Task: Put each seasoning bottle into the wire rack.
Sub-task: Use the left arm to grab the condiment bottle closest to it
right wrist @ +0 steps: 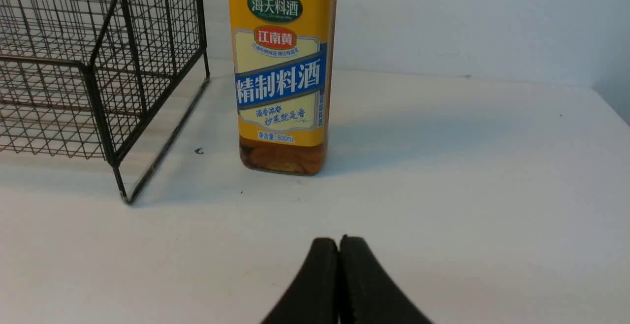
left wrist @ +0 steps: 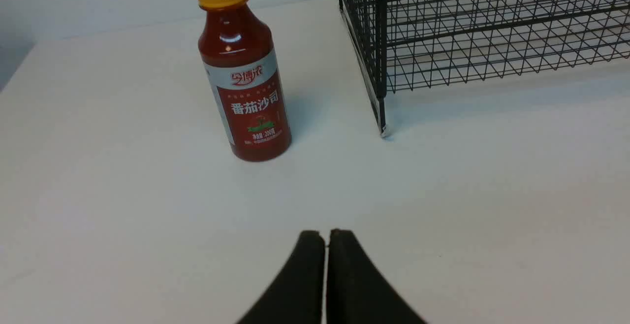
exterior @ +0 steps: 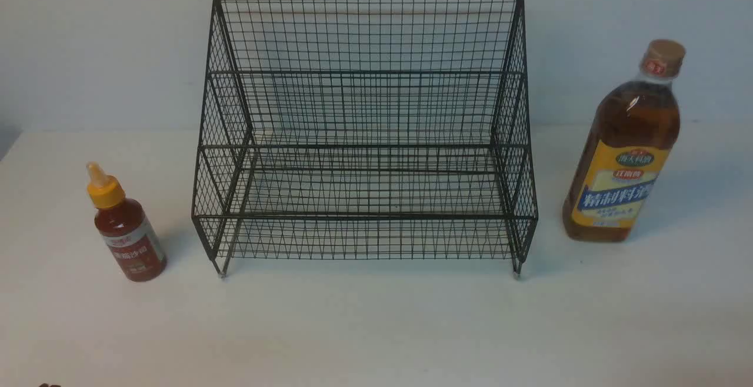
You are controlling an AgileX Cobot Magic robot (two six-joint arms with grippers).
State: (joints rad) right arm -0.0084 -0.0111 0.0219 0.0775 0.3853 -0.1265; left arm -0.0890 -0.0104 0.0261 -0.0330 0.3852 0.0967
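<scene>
One wire rack [exterior: 365,140], centre. Two bottles upright: red-sauce bottle [exterior: 128,231] lower left, amber bottle [exterior: 626,152] right. Two grippers, left gripper [left wrist: 327,233] and right gripper [right wrist: 339,240], both pressed closed, gripping nothing.

I see the black two-tier wire-mesh rack [exterior: 365,216] at centre. The small red-sauce squeeze bottle [exterior: 129,240] stands upright left of it, and the tall amber-liquid bottle [exterior: 623,157] stands upright to its right.

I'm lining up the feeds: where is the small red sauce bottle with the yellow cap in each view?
Front view: the small red sauce bottle with yellow nozzle cap stands upright on the table, left of the black wire rack.
Left wrist view: upright beyond the left gripper's shut fingers, apart from the rack's corner leg.
Right wrist view: not in it.
Shared landmark: the rack.
</scene>
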